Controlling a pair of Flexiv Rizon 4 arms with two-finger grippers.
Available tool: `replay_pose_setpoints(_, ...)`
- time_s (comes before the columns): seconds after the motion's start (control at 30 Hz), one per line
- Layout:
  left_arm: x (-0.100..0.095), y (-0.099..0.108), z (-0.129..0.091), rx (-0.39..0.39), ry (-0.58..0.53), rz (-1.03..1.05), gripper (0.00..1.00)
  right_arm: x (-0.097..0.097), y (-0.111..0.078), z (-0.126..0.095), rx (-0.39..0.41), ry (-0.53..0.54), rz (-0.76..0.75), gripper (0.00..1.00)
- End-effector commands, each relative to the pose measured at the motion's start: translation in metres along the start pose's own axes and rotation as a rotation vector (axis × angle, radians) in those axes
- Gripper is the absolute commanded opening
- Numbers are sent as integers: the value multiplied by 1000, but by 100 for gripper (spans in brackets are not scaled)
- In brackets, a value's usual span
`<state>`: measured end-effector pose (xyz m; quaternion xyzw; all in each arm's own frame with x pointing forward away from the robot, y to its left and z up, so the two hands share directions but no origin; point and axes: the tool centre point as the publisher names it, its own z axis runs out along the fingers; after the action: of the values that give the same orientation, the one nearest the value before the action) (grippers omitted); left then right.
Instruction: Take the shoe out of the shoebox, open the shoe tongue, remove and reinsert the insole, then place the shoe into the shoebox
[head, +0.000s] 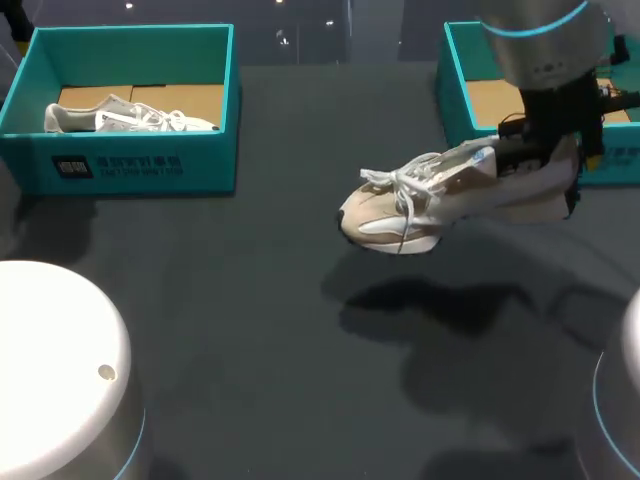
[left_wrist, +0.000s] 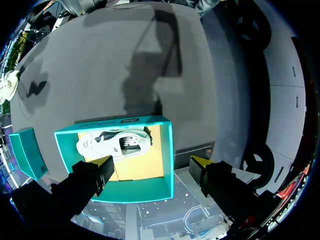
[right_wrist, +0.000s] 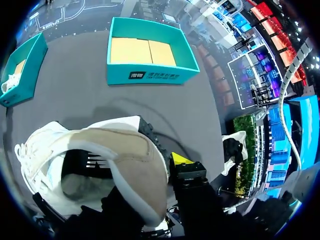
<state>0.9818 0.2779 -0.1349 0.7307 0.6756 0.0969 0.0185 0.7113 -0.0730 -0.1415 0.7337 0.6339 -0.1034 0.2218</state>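
The beige shoe (head: 430, 200) hangs above the table right of centre, its heel pinched by the right gripper (head: 535, 150), in front of the teal shoebox (head: 457, 90) at upper right. The left gripper (left_wrist: 151, 164), fingers wide apart, hovers over the second shoebox (head: 140, 160) at upper left, which holds a white shoe (head: 125, 117).

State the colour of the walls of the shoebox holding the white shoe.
Teal; the shoebox shows best in the head view.

1. Light is dim and comes from overhead; the dark table (head: 230, 330) reflects little of it.
2. The shoe (head: 430, 200) casts a soft, wide shadow beneath it (edges faint).
3. In the left wrist view, a long shadow crosses the table.
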Motion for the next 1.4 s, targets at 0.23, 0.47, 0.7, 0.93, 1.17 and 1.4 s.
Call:
replay_pose_setpoints(0.23,0,-1,0,-2,2,1,100,30,-35,20,-24,3,-4,0)
replay_pose_setpoints(0.47,0,-1,0,-2,2,1,100,50,-53,36,-1,16,7,0)
replay_pose_setpoints(0.7,0,-1,0,-2,2,1,100,74,-67,51,34,32,15,0)
replay_pose_setpoints(0.93,0,-1,0,-2,2,1,100,101,-72,60,68,62,4,0)
replay_pose_setpoints(1.17,0,-1,0,-2,2,1,100,132,-77,68,77,81,7,0)
replay_pose_setpoints(1.4,0,-1,0,-2,2,1,100,147,-80,75,78,94,9,0)
